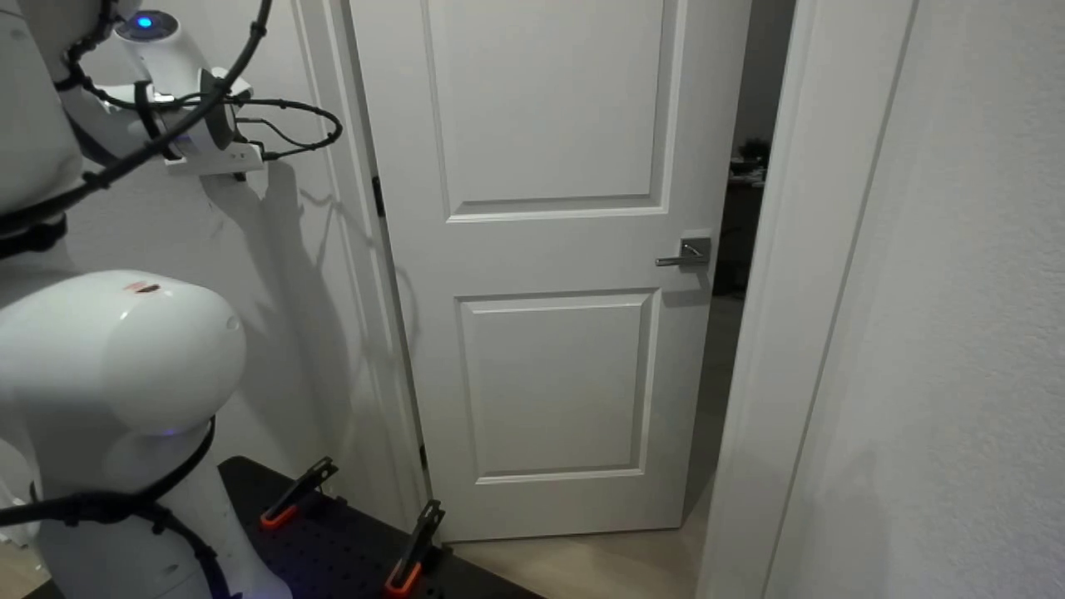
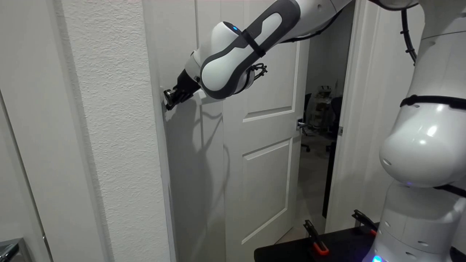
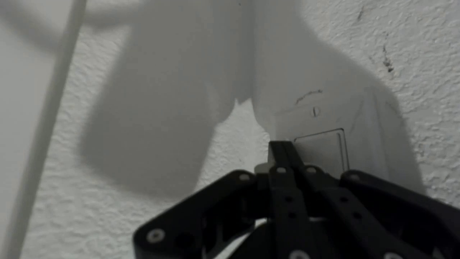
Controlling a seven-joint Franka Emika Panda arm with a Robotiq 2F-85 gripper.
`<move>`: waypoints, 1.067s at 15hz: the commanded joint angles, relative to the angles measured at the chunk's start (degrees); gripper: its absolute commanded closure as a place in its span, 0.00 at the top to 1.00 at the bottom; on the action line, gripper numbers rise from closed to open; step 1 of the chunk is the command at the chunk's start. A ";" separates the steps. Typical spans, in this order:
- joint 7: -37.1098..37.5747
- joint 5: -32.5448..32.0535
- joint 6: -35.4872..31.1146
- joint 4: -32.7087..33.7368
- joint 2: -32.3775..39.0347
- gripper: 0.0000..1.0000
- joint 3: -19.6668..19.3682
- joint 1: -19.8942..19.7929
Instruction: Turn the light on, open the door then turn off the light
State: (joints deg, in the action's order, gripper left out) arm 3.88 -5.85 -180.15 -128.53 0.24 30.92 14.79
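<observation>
We held the gripper (image 3: 285,145) at the switch plate (image 3: 330,123), contact unclear to us, its jaws together, probably as one prod for turning off the light, since the door (image 1: 553,258) already stood ajar to one side of that plate.

No text, brand, number or sign can be read. In an exterior view, a small red-and-dark mark (image 1: 143,288) lies on the near white arm joint (image 1: 116,358) at left; it is too small to make out. Any print on the two clamps (image 1: 418,541) at the table (image 1: 324,545) is too small to tell, and the stacked things (image 2: 322,107) at the far side are too blurred. In the wrist view, the dark strokes (image 3: 388,63) on the wall (image 3: 431,108), one just beside the switch plate (image 3: 323,145) and others farther from it, form no legible letters. The switch plate runs partly behind the fingers (image 3: 282,187); what shows of it bears no readable wording.
</observation>
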 commanded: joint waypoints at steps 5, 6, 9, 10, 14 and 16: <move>3.24 -0.33 2.84 1.93 0.89 0.00 -0.02 0.20; 4.23 -0.75 4.07 1.78 0.26 0.00 -0.22 0.07; 7.84 -2.62 7.65 1.70 -0.76 0.00 -0.54 -0.14; 9.39 -4.04 8.50 1.72 -1.07 0.00 -0.74 -0.27; 8.95 -2.30 12.30 4.23 -1.80 0.00 -0.79 -0.26; 8.19 -1.46 12.97 5.50 -1.36 0.00 -0.72 -0.09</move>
State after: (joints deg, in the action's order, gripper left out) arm 11.60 -7.73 -169.83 -125.00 -0.67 30.20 14.71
